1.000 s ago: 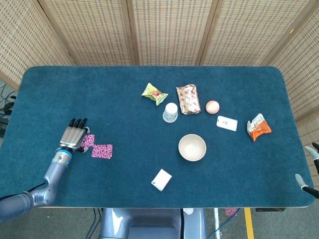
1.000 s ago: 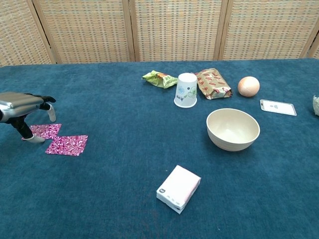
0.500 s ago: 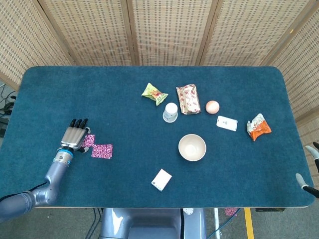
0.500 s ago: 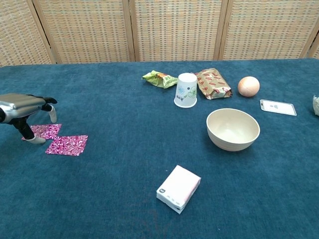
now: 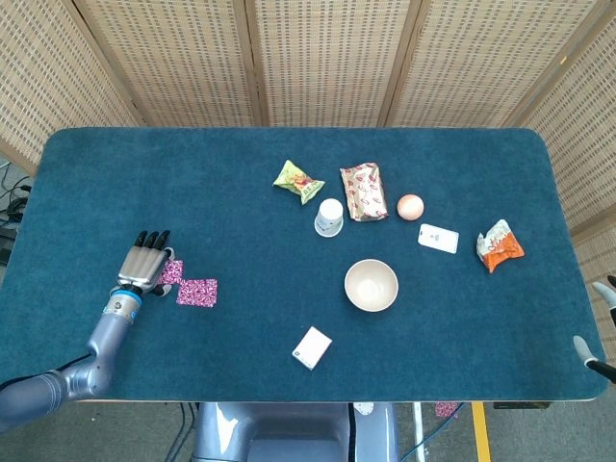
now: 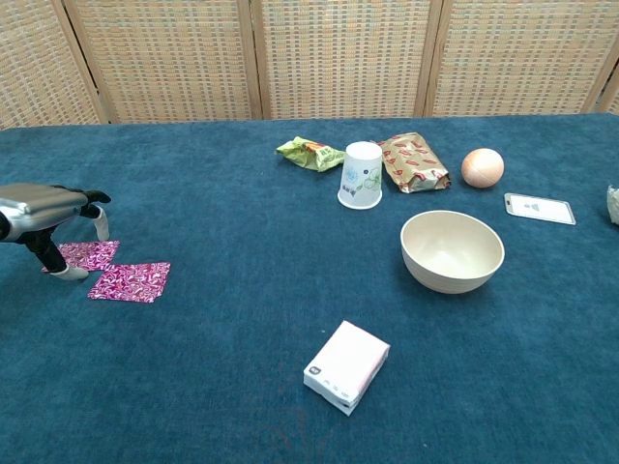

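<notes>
Barely anything has shifted over the last second: our left hand has drifted a touch toward the near edge, and nothing on the table has moved. We work on a dark blue felt table backed by woven cane screens. Our left hand hovers with fingers spread and pointing down, holding nothing, a fingertip touching the nearer of two pink patterned sachets; the second sachet lies just beside it. Our right hand barely shows at the far right edge, and we cannot tell how its fingers lie. Well apart sit a cream bowl, an upturned paper cup, a white box, snack packets, an orange ball and a white card.
</notes>
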{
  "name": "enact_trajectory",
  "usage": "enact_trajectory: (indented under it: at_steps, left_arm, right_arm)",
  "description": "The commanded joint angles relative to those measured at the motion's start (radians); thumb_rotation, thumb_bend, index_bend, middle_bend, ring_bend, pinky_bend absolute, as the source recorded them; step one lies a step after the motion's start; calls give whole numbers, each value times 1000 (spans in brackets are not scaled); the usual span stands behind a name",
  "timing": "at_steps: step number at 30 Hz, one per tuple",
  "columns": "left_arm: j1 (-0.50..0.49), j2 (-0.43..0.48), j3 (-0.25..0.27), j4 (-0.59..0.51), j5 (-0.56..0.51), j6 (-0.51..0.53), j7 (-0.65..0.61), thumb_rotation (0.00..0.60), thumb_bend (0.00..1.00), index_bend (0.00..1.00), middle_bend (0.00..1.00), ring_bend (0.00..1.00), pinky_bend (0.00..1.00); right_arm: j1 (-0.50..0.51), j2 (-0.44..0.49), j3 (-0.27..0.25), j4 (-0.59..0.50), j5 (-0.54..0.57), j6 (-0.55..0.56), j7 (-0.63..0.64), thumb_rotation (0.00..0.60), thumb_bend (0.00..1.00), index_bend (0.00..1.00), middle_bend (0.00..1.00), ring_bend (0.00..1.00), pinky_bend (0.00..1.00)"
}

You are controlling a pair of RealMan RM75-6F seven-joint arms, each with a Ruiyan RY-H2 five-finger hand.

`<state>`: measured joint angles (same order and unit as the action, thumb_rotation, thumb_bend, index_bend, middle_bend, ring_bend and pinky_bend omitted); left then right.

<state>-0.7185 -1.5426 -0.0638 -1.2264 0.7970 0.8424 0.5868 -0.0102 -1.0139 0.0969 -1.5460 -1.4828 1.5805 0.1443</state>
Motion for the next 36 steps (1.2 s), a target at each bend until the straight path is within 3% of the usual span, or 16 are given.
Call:
enact_trajectory:
  at_steps: [1,36]
  left_arm:
    - [0,0,1,0,-2,-1,1,519,269,352,0,0,0]
    - [5,19,-6,-27,7,-1,-41,521,321,426,0,0,0]
  right_arm:
    - [0,0,0,1,1,-1,0,600,337,158,126,0,0]
    - [1,2,5,-7,0,1,-9,600,337,158,126,0,0]
